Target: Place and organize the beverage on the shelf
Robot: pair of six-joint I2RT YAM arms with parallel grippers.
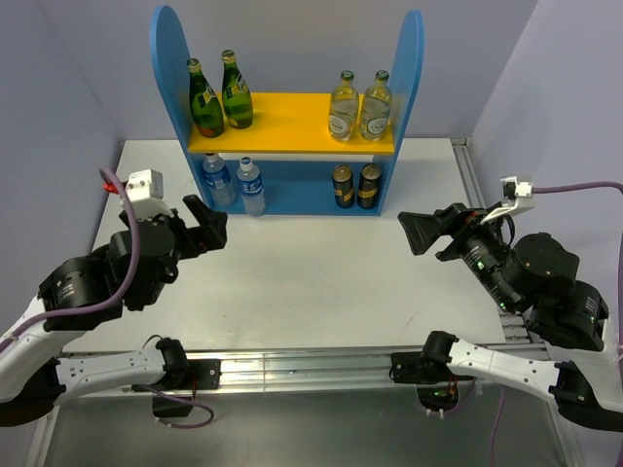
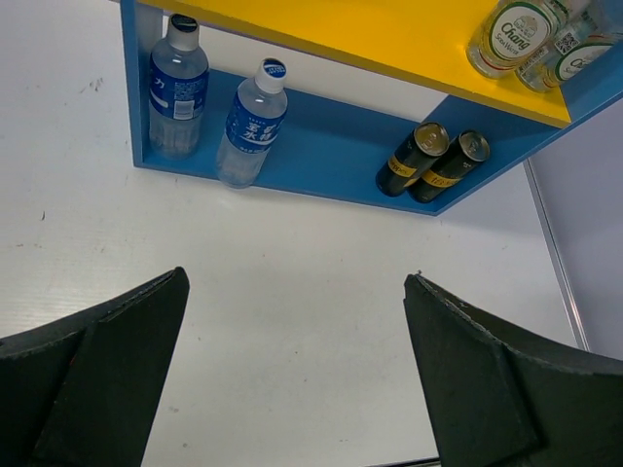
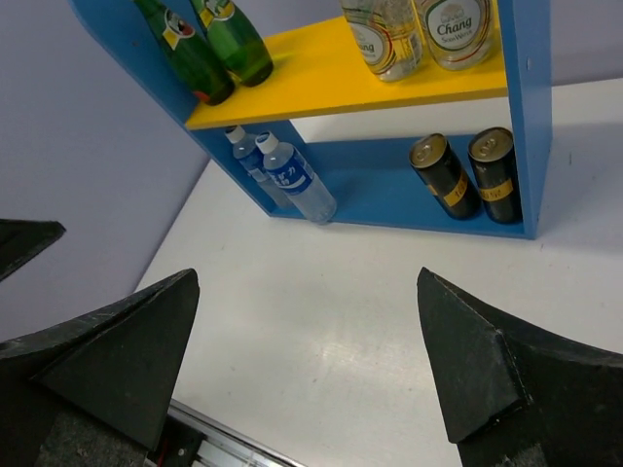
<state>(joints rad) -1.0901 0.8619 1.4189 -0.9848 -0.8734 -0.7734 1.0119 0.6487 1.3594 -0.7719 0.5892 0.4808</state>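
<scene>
Black arms, white base links, purple cables; left tool black, wedge-shaped.

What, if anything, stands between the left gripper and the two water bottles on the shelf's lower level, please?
Nothing visible does. Only tabletop shows between the open left gripper and the water bottles on the lower level of the shelf, at its left end; the two dark cans stand off to the right.
</scene>
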